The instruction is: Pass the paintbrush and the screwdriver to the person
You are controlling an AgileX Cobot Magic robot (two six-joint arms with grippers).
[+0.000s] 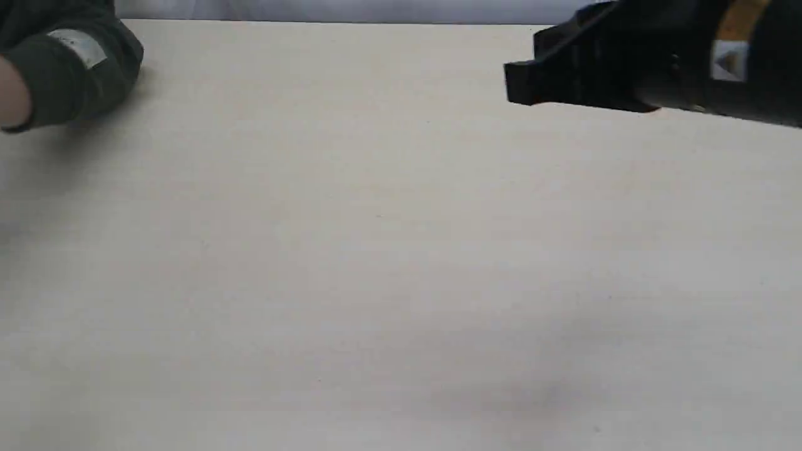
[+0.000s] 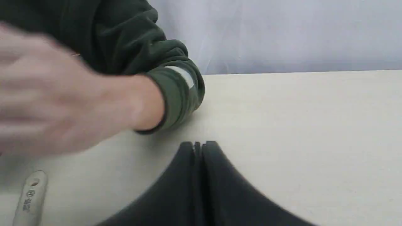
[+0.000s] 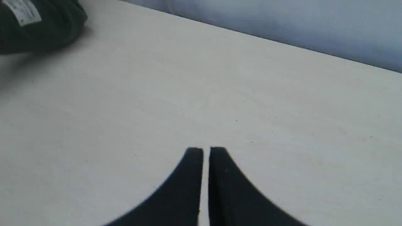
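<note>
Only the handle end of the paintbrush (image 2: 29, 197) shows, in the left wrist view. It lies flat on the table (image 1: 376, 250), and its long axis runs from the camera's side out toward the person's hand (image 2: 62, 100), with the rounded tip leading. The rest of the handle passes out of frame, so ferrule and bristles are unseen. The handle is pale, smooth and flat-sided, with a small round hole (image 2: 34, 182) near the tip and dark printed marks (image 2: 27, 202) below it that are too blurred to read. It sits near the hand without touching it and well to the left of and below the left gripper (image 2: 198, 146), whose matte black, curved fingers are pressed together on nothing. The hand is bare and smeared by motion blur. Its wrist comes out of a dark green fleecy sleeve (image 2: 176, 91) with a ribbed cuff and a small white label (image 2: 183, 75). The right gripper (image 3: 205, 151) hangs above bare tabletop well apart from the sleeve, its black fingers drawn almost together with a thin slit between them and nothing held. The table is a matte, cream, faintly grained board, with a pale bluish cloth backdrop (image 2: 282, 34) behind it.
</note>
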